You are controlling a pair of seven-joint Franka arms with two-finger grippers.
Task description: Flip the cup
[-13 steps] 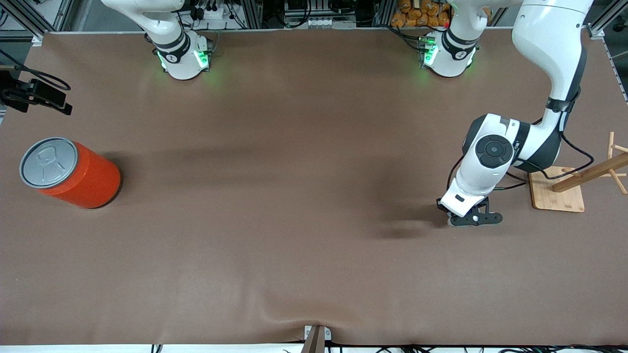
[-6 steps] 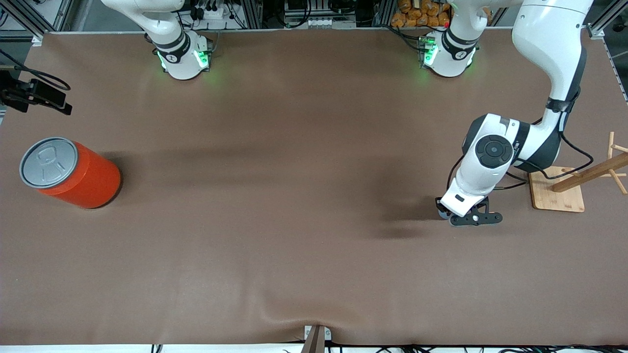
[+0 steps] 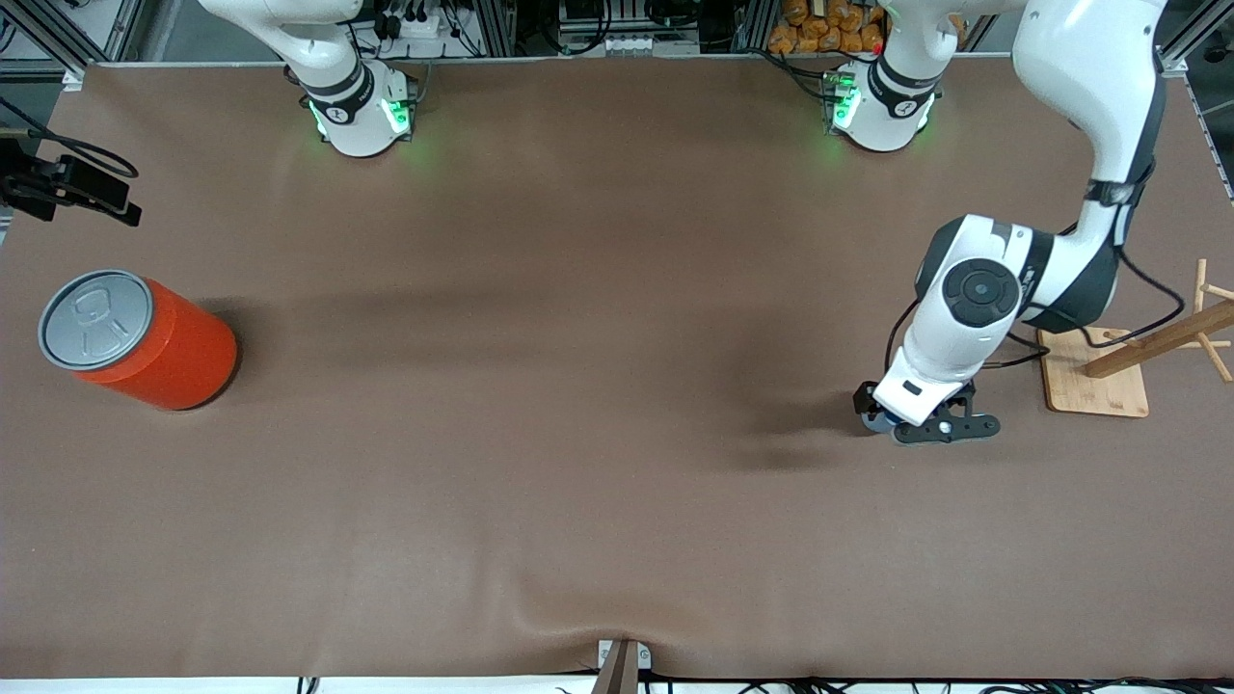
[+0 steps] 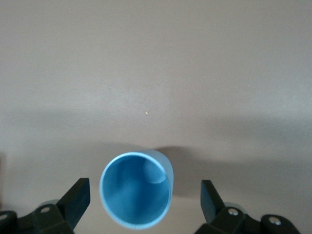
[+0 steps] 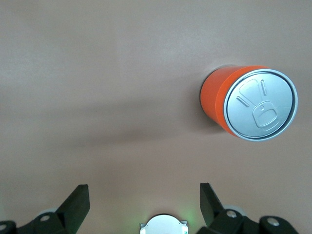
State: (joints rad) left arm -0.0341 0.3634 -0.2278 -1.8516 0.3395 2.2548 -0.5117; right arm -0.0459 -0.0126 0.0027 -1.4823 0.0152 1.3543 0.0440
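The light blue cup stands upright on the brown table, mouth up, its hollow inside showing in the left wrist view. My left gripper is open above it, a black finger on either side with a gap to the cup's wall. In the front view the left gripper is low over the table beside the wooden stand, and only a blue sliver of the cup shows under the wrist. My right gripper is open and empty, waiting high above the table.
A large orange can with a grey lid stands at the right arm's end of the table, also in the right wrist view as the can. A wooden stand with pegs sits close to the left gripper.
The left gripper opened and let go of the cup, which stays standing on the table. The left arm rose slightly. The right arm has not moved.
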